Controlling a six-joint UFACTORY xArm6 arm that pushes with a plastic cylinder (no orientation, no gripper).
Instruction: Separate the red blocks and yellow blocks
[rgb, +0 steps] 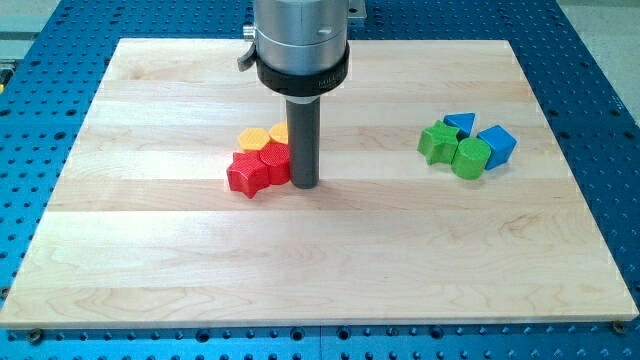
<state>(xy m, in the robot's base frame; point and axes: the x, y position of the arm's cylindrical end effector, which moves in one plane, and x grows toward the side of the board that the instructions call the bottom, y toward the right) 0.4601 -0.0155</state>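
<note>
The counter (320, 260) is a big pale wood board sitting on a blue metal base with holes (600, 90). All the blocks sit well away from the board's edges. There is lots of bare wood along the view's bottom, along the view's left side, and in the wide gap in the middle between the two groups of blocks.

My tip (305, 186) is the bottom end of a dark rod that hangs from a round silver part (300, 40). There is no pincer on this arm, only the rod, so there is nothing to open or close. My tip stands right against the right side of the red and yellow group.

That group is a little left of the middle of the board. I count two red blocks: a red star-shaped block (246, 174) in front, and a red block (274, 160) touching it, right next to my tip. I count two yellow blocks behind them: a yellow hexagon block (253, 138) and a yellow block (279, 133) partly hidden by the rod, so I cannot tell its shape. The reds and yellows are bunched together and touching.

On the view's right is another bunch, well apart. It has two green and two blue: a green star-shaped block (436, 143), a green round block (470, 158), a blue triangle block (460, 123) and a blue cube block (497, 145).
</note>
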